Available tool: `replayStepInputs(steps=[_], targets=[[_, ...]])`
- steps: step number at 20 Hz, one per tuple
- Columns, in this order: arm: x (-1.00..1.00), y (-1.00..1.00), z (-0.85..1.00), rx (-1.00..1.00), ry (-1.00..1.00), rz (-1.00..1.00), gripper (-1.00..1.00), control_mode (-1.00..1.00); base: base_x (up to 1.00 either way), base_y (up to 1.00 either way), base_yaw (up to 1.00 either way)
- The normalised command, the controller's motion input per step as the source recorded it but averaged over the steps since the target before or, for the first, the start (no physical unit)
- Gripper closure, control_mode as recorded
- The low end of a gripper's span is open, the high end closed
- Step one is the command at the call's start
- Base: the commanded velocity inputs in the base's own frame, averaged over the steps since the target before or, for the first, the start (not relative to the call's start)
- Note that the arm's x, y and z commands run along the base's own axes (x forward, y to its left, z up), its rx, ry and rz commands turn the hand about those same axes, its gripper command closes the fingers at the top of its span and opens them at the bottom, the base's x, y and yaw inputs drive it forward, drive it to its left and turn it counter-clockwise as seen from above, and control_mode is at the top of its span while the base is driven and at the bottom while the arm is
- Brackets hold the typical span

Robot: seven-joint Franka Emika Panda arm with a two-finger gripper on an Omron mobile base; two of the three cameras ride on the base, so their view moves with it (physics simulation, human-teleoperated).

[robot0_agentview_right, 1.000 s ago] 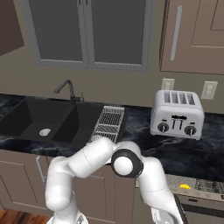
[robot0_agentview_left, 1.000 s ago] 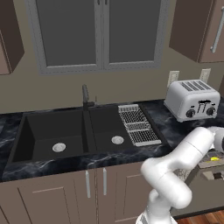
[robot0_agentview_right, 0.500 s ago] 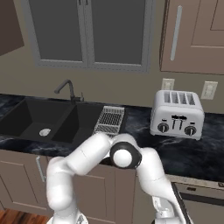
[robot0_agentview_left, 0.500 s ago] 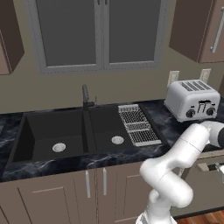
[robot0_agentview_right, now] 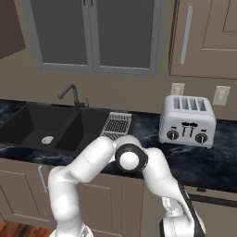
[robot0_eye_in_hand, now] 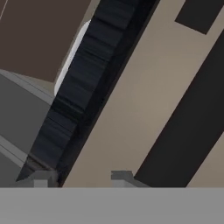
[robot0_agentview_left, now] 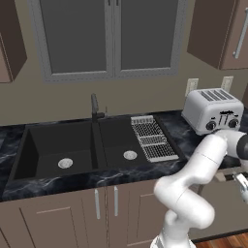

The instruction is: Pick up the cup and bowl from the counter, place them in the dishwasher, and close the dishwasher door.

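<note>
Reaching low past the right end of the long black marble-veined counter (robot0_agentview_right: 203, 164), the white arm's two-finger gripper (robot0_eye_in_hand: 81, 178) shows two grey tips set apart with nothing between them. Close ahead runs a taupe-brown dishwasher door panel (robot0_eye_in_hand: 131, 100) beside a dark ribbed edge. A silver four-slot toaster (robot0_agentview_right: 187, 120) stands on the counter, right of the black double sink (robot0_agentview_left: 80, 145).

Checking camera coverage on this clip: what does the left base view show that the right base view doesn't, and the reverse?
Left base view: both round drains of the black double sink, and two slim cabinet handles below. Right base view: a dark slot under the counter edge. Shared: black faucet, ribbed grey drying rack, silver four-slot toaster, veined black stone counter.
</note>
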Motion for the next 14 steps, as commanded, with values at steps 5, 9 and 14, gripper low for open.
replayStepInputs(steps=[5,9,14], targets=[[0.56,-0.11,-0.30,0.00,-0.02,0.00,-1.00,-1.00,0.00,0.00,0.00],[0.56,-0.11,-0.33,0.00,-0.02,0.00,-1.00,-1.00,0.00,0.00,0.00],[0.57,-0.11,-0.36,0.00,-0.02,0.00,-1.00,-1.00,0.00,0.00,0.00]])
